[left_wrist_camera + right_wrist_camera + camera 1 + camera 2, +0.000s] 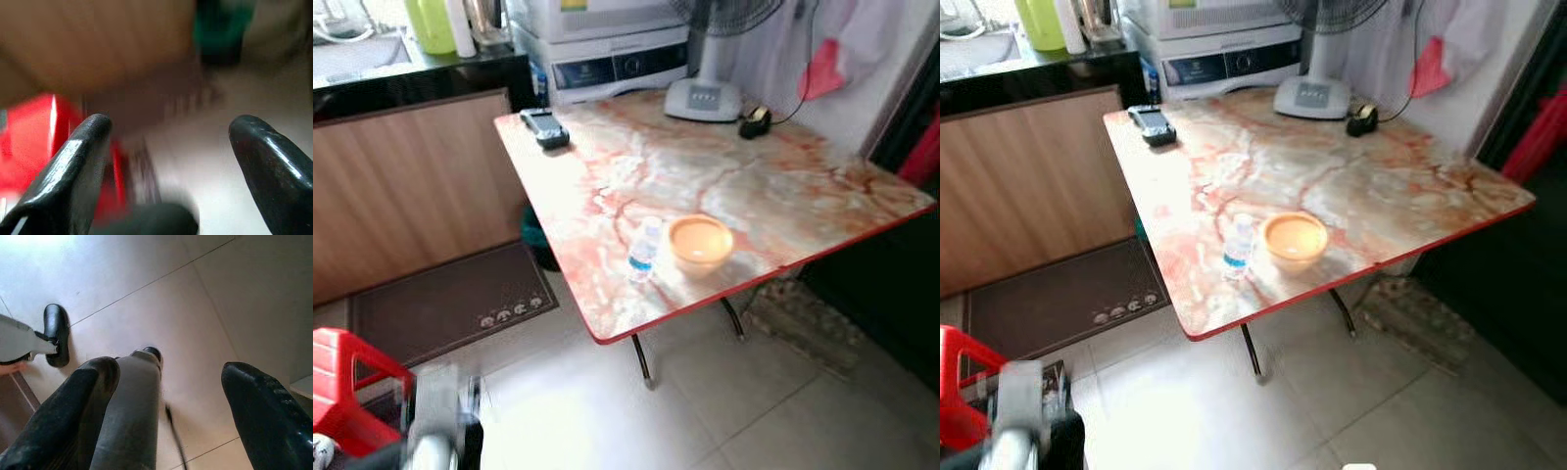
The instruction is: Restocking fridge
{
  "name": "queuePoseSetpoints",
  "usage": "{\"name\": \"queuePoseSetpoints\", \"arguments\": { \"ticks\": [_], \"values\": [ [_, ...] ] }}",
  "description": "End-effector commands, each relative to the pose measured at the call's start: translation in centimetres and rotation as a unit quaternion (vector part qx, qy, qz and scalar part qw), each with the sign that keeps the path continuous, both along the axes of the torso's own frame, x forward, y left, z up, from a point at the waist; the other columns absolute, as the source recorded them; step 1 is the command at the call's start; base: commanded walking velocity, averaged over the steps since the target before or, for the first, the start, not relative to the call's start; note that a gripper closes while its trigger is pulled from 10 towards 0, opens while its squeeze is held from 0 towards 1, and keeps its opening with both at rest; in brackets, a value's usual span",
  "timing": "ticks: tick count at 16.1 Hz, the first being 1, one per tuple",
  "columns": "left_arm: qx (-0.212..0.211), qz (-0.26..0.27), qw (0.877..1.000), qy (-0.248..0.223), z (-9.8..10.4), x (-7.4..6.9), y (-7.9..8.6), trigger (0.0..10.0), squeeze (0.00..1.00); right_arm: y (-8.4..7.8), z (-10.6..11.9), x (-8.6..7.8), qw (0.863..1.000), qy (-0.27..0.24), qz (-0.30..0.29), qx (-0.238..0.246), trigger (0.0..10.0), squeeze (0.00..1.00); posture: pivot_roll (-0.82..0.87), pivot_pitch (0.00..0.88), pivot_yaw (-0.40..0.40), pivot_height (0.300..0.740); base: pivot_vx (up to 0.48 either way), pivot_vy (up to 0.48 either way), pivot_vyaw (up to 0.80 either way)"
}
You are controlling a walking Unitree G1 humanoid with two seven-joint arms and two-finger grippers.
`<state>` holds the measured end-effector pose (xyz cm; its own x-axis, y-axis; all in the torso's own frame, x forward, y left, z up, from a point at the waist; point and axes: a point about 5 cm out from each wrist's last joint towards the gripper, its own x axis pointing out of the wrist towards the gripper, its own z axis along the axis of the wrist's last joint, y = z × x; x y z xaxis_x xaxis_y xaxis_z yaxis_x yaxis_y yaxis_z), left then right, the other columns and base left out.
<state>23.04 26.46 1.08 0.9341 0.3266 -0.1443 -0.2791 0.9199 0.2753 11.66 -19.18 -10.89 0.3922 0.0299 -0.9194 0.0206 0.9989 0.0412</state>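
Note:
A small clear water bottle (644, 251) with a blue label stands upright near the front edge of the marble-patterned table (773, 186). Right beside it sits an orange bowl (700, 242). My left arm (435, 431) hangs blurred at the lower left, far from the table. In the left wrist view my left gripper (168, 132) is open, with nothing between its fingers, over blurred floor and a red shape. My right gripper (168, 372) is open too, pointing down at the tiled floor and my own leg (129, 416).
A dark handset (544, 128), a fan base (703, 99) and a black tape dispenser (756, 121) lie at the table's far side. A red plastic stool (347, 387) stands at my lower left, beside a brown mat (450, 304). Wooden cabinets (411, 186) run along the left.

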Motion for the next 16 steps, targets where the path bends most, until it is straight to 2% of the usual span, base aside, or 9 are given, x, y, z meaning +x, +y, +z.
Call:
{"name": "queuePoseSetpoints", "arguments": {
  "ticks": [1, 3, 5, 6, 7, 8, 10, 14, 16],
  "values": [
    [0.005, -0.012, 1.000, -0.005, -0.2, -0.3, -0.8, 10.0, 0.00, 0.2, -0.1, -0.3, 1.000, -0.005, -0.008, 0.002, 10.0, 0.00, 0.11, 0.000, -0.024, 0.740, 0.000, 0.000, 0.00],
    [0.010, -0.016, 0.999, -0.043, 0.8, -0.1, -1.0, 10.0, 0.00, 0.3, -0.1, -0.6, 1.000, -0.009, -0.011, 0.006, 10.0, 0.00, 0.11, 0.000, -0.023, 0.740, 0.000, 0.000, 0.00],
    [0.011, -0.016, 0.999, -0.042, 1.0, -0.3, -1.1, 10.0, 0.00, 0.3, -0.1, -0.6, 1.000, -0.009, -0.011, 0.006, 10.0, 0.00, 0.11, 0.000, -0.023, 0.740, 0.000, 0.000, 0.00],
    [0.019, -0.062, 0.994, -0.088, 3.7, 1.1, -2.4, 10.0, 0.00, 0.2, -0.2, -0.8, 1.000, -0.006, -0.011, 0.003, 10.0, 0.00, 0.14, 0.000, -0.031, 0.740, 0.000, 0.000, 0.00],
    [0.023, -0.150, 0.976, -0.156, 8.1, 2.5, -5.5, 10.0, 0.00, 0.2, -0.3, -1.2, 1.000, -0.004, -0.015, -0.001, 10.0, 0.00, 0.14, 0.000, -0.030, 0.740, 0.000, 0.000, 0.00],
    [0.016, -0.198, 0.964, -0.179, 9.7, 2.9, -7.7, 10.0, 0.00, 0.2, -0.3, -1.3, 1.000, -0.006, -0.022, 0.000, 10.0, 0.00, 0.13, 0.000, -0.025, 0.740, 0.000, 0.000, 0.00],
    [-0.006, -0.235, 0.952, -0.196, 10.8, 2.8, -10.4, 10.0, 0.00, 0.1, -0.3, -1.6, 0.999, -0.014, -0.035, 0.001, 10.0, 0.00, 0.11, 0.000, -0.017, 0.740, 0.000, 0.000, 0.00],
    [-0.048, -0.278, 0.936, -0.213, 12.7, 2.7, -12.8, 10.0, 0.00, -0.2, -0.4, -2.2, 0.999, -0.010, -0.031, -0.008, 10.0, 0.00, 0.11, 0.000, -0.017, 0.740, 0.000, 0.000, 0.00],
    [-0.067, -0.263, 0.942, -0.199, 12.8, 2.2, -12.9, 10.0, 0.00, -0.2, -0.5, -2.4, 0.999, -0.011, -0.040, -0.007, 10.0, 0.00, 0.11, 0.000, -0.018, 0.740, 0.000, 0.000, 0.00]
  ]
}}
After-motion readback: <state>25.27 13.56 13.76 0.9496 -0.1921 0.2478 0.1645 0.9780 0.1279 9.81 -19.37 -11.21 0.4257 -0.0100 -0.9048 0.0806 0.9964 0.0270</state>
